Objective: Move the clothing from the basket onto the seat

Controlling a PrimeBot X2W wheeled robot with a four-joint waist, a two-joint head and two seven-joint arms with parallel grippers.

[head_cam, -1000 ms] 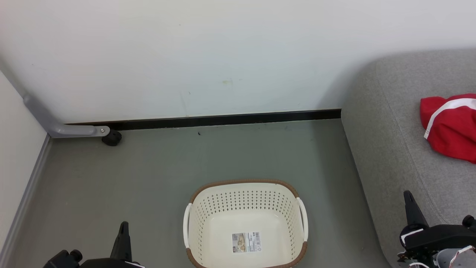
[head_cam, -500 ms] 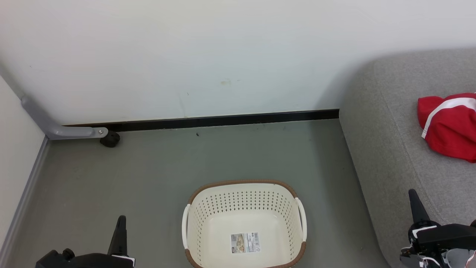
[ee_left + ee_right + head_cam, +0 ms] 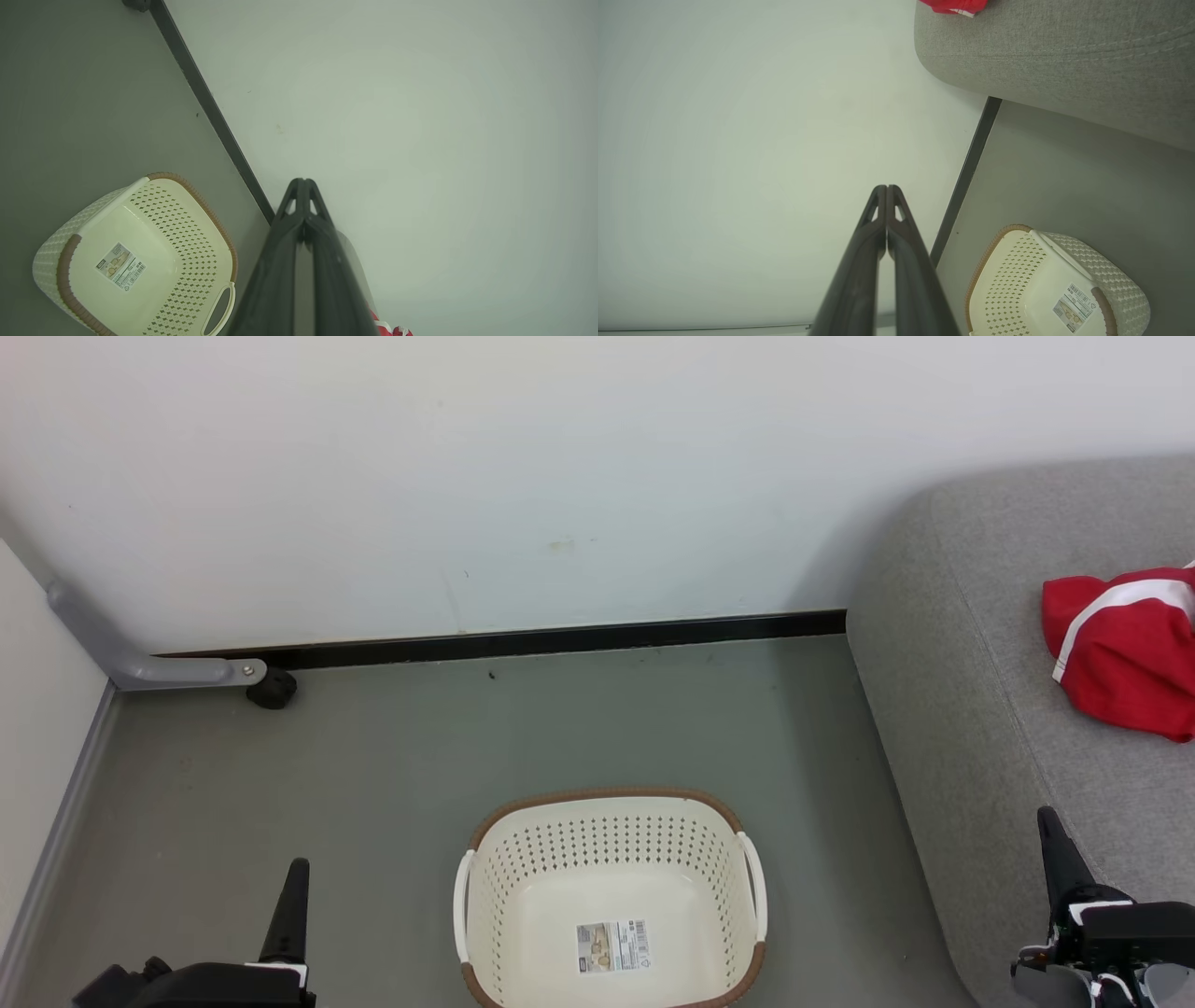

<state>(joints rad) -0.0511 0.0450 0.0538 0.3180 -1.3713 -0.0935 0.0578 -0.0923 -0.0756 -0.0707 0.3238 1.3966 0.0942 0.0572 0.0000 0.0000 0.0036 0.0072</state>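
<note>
- The grey seat (image 3: 971, 756) is standing on the right, with red clothing (image 3: 1120, 663) lying on it.
- The basket (image 3: 611, 896) is sitting on the floor (image 3: 373, 756), showing its bare bottom and label (image 3: 611, 946).
- The left gripper (image 3: 302, 183) and right gripper (image 3: 886, 187) are hanging low; wrist views are showing fingers pressed together, gripping nothing.

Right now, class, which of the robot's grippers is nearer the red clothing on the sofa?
Right. The right gripper sits by the sofa edge, below the clothing in the head view; the left gripper is beyond the basket, far to the other side.
</note>
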